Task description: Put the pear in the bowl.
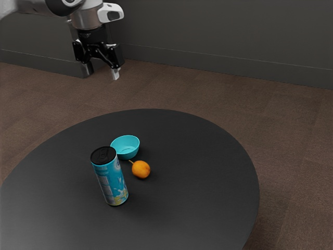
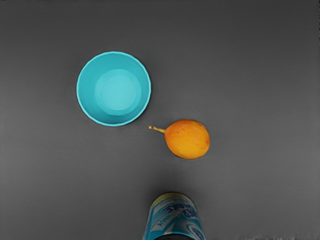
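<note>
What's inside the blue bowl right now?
Nothing that I can see: the inner floor of the blue bowl is bare in the wrist view, and nothing covers it. The pear lies outside.

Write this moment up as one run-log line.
gripper: open, empty, raised | pear: on table, stem nearest bowl | bowl: upright, empty | can: upright near pear | status: pear not yet grasped

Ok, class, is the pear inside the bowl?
No: the pear lies on the bare table, beside the bowl and outside its rim.
</note>
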